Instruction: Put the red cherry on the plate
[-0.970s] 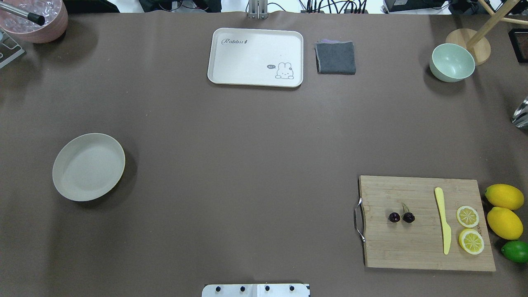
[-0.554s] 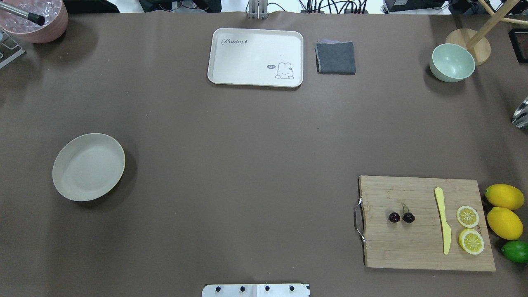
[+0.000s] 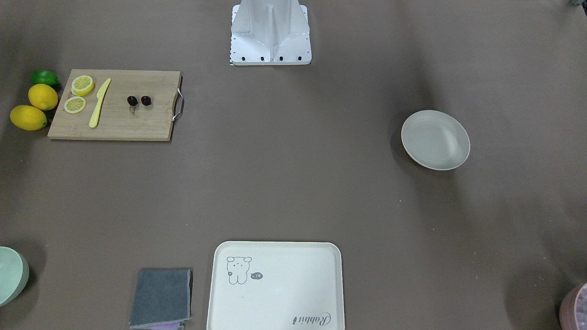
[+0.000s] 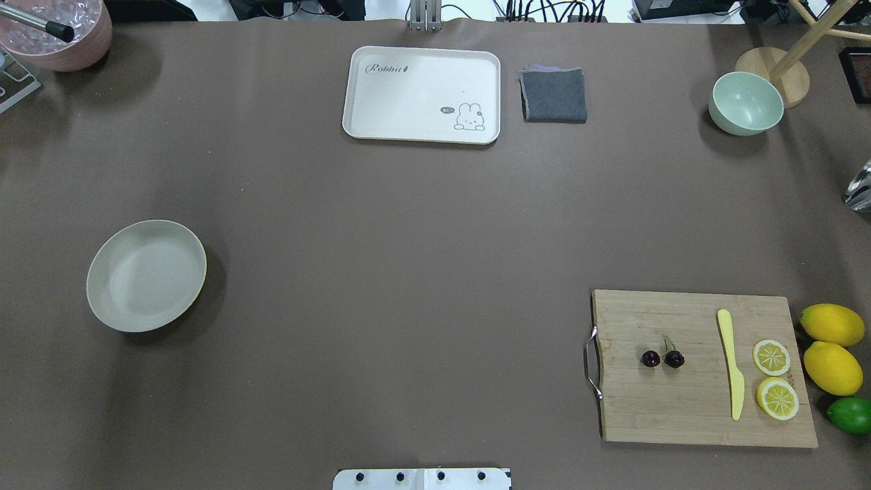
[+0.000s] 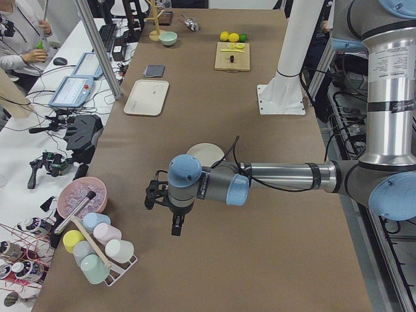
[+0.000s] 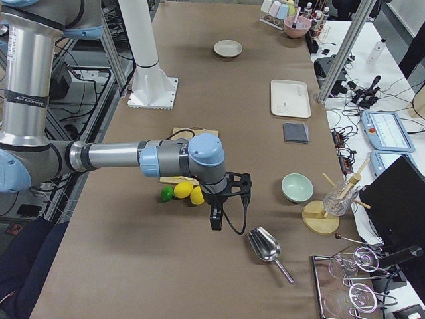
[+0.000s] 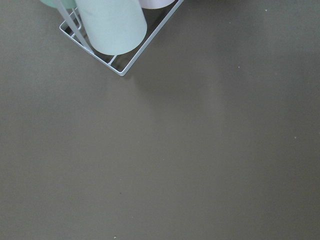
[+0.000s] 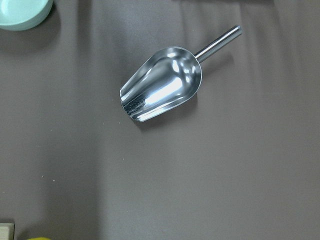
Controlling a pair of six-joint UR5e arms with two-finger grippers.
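Observation:
The red cherry point(image 4: 662, 357) point(image 3: 139, 101), a pair of dark glossy fruits with thin stems, lies on a wooden cutting board point(image 4: 680, 415) at the table's right. Far to the left, the round cream plate point(image 4: 146, 275) point(image 3: 435, 140) stands with nothing in it. Neither gripper appears in the overhead or front views. Only the left side view shows my left gripper point(image 5: 176, 226), hanging beyond the plate point(image 5: 205, 153) toward a cup rack; I cannot tell whether it is open. Only the right side view shows my right gripper point(image 6: 215, 221), past the lemons near a metal scoop; I cannot tell its state either.
The board also carries a yellow knife point(image 4: 731, 364) and two lemon slices point(image 4: 771, 356). Two lemons point(image 4: 831, 324) and a lime point(image 4: 850, 414) lie beside it. A cream tray point(image 4: 422, 94), grey cloth point(image 4: 554, 94) and green bowl point(image 4: 746, 103) sit at the far side. The scoop point(image 8: 162, 84) and cup rack point(image 7: 107, 30) lie under the wrists.

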